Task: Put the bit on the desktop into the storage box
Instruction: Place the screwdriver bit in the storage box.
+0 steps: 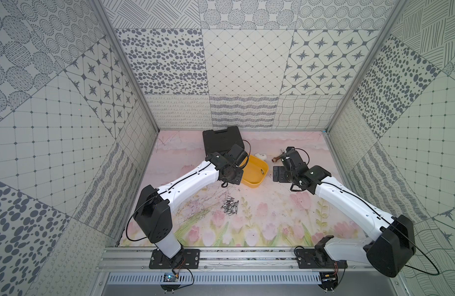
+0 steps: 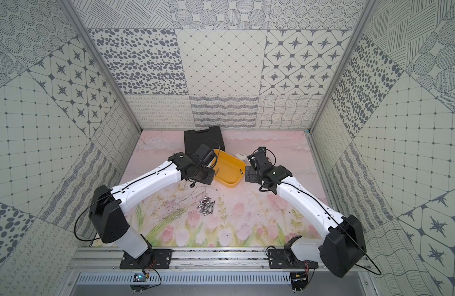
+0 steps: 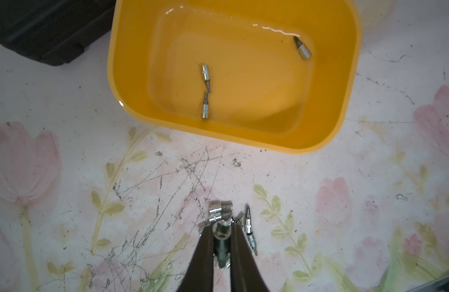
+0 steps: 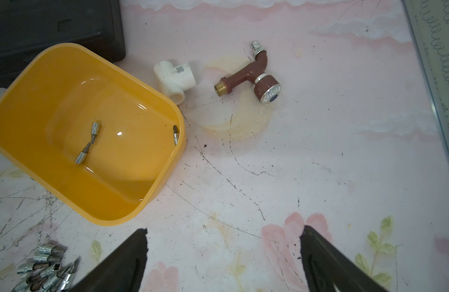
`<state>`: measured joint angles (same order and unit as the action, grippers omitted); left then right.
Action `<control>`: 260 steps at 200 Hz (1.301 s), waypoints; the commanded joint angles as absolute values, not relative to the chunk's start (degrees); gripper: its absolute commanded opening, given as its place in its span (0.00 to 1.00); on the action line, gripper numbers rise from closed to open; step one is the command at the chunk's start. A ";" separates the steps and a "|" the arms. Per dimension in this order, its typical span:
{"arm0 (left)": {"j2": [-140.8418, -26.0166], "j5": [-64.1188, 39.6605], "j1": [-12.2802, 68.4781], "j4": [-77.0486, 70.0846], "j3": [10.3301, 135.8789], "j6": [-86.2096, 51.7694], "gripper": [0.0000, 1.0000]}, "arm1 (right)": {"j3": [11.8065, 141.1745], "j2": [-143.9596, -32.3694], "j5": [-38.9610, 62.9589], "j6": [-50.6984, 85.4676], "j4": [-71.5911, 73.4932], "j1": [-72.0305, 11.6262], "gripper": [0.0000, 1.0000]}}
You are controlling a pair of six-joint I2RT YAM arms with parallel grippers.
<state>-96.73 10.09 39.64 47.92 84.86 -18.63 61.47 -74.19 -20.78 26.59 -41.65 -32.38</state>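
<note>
Left wrist view: the left hand [image 3: 222, 228] is clamped on a bit [image 3: 221, 236] held well above the tabletop [image 3: 66, 177], short of the storage box [image 3: 127, 75], which holds three bits [image 3: 205, 73]. The narrow pinch probably lets it drop cleanly. The right hand [image 4: 223, 232], fingers apart, hangs beside the box, leaving room.

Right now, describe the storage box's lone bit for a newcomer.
Find the yellow storage box beside the black tool case. Its lone bit lies against a side wall, dark pointed tip; the other two bits touch tip to tip mid-floor.
</note>
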 commanded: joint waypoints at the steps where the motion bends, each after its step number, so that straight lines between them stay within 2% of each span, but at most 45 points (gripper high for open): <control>1: -101.40 8.79 37.70 46.34 90.45 -11.10 0.08 | 60.56 -73.21 -20.17 27.36 -40.08 -32.08 0.97; 64: -114.17 7.27 34.93 47.95 103.03 -6.52 0.08 | 59.87 -72.95 -19.86 27.68 -40.08 -32.08 0.97; 168: -127.92 10.21 33.63 51.86 113.03 -3.70 0.08 | 59.49 -73.10 -19.82 27.87 -40.07 -31.90 0.97; 260: -131.70 9.68 33.63 52.28 113.62 -4.14 0.08 | 59.40 -73.39 -19.69 28.08 -39.99 -31.78 0.96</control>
